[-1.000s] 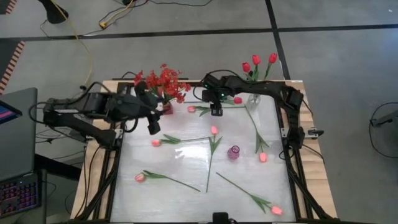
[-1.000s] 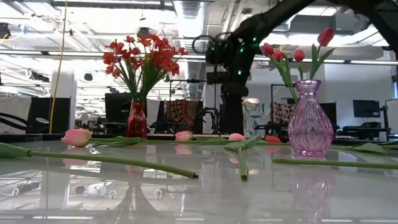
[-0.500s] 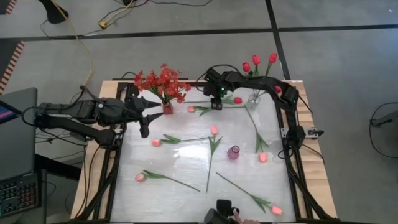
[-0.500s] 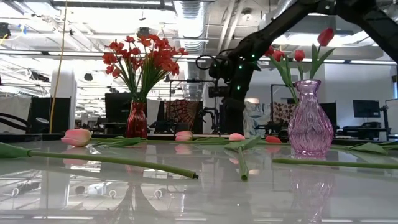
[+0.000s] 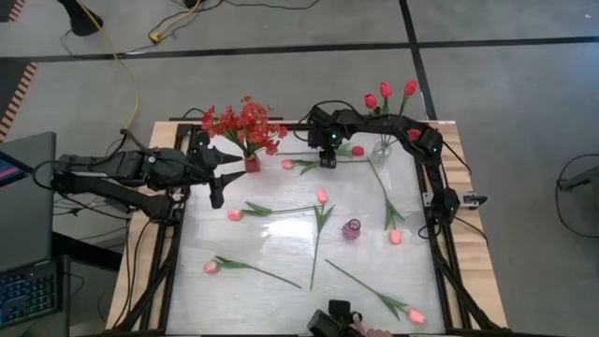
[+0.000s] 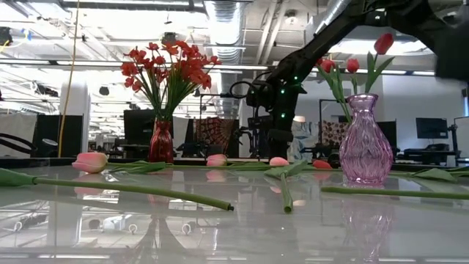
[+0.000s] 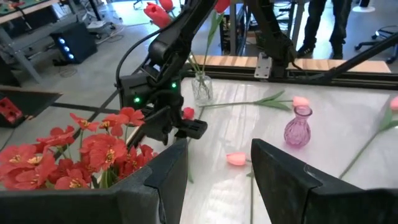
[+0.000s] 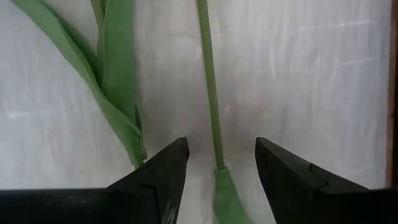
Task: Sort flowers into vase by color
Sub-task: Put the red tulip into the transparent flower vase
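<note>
So far you're perhaps a third of the way through, judging by how things lie on the white tabletop [image 5: 281,248]. At the upper centre of the high view the bushy red spray [image 5: 243,124] already stands in its small red vase [image 5: 252,163], and at the upper right four red tulips [image 5: 385,93] sit in a clear vase [image 5: 382,148]. Everything pink is left: the purple vase [image 5: 351,229] at centre right stands with nothing in it, and six pink tulips lie flat around it, one at the upper middle [image 5: 314,164], two crossing at centre [image 5: 271,211], one at the right [image 5: 386,201], one at lower left [image 5: 248,270] and one at lower right [image 5: 379,298]. A loose red bloom [image 5: 357,150] also lies near the clear vase. Your right gripper [image 5: 327,161] hovers low over the stem of the loose red bloom, jaws parted and holding nothing; its wrist view shows the green stem [image 8: 210,87] running between the fingers [image 8: 163,174], so I judge a pick is being lined up. Your left gripper [image 5: 217,192] waits at the left edge, beside the red spray, fingers apart and empty.
</note>
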{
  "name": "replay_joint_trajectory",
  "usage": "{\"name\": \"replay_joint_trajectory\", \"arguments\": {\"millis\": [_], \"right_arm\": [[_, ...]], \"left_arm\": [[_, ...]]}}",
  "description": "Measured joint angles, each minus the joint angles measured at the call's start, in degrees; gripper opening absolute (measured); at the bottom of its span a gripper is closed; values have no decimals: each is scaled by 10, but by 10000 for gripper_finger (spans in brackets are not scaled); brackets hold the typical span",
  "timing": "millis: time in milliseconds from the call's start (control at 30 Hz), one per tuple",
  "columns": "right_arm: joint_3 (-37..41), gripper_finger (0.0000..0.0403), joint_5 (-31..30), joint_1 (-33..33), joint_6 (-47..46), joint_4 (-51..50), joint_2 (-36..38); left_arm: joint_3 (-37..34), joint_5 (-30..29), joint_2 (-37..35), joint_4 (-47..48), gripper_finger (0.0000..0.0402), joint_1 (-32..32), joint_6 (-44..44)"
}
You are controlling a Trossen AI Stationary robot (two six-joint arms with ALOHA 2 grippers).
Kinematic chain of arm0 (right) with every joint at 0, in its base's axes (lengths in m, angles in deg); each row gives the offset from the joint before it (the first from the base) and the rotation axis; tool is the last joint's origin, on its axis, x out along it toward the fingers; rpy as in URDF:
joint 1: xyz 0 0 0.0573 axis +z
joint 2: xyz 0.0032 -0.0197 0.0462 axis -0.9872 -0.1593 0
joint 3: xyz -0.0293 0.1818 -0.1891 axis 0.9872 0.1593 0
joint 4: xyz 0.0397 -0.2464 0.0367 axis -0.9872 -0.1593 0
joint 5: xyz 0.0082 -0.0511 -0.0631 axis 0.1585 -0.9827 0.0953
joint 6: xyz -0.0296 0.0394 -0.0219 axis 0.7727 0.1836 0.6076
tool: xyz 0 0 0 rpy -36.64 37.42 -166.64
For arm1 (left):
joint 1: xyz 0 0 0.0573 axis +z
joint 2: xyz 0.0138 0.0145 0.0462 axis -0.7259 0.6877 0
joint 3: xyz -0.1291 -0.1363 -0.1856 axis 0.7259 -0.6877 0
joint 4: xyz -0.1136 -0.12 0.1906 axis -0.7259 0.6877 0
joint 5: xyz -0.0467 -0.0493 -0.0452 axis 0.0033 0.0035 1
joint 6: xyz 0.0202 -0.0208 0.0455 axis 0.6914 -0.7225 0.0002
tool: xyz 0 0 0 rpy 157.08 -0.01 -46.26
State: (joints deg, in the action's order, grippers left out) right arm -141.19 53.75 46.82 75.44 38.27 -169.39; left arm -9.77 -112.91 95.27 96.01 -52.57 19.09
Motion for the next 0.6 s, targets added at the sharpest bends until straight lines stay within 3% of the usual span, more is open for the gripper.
{"name": "replay_joint_trajectory", "arguments": {"millis": [200, 400, 500, 600], "right_arm": [[0, 183, 2, 0, 0, -10, -8], [2, 75, -13, 2, 0, -20, 4], [2, 22, -51, 9, -6, -21, 7], [-7, 21, -115, 19, -13, -26, 6]], "left_arm": [[0, -1, 0, -2, 165, 0, -2], [0, 0, 0, -6, 165, 0, -7], [0, 0, 0, -6, 165, 0, -15], [0, 3, 0, -6, 165, 0, -23]]}}
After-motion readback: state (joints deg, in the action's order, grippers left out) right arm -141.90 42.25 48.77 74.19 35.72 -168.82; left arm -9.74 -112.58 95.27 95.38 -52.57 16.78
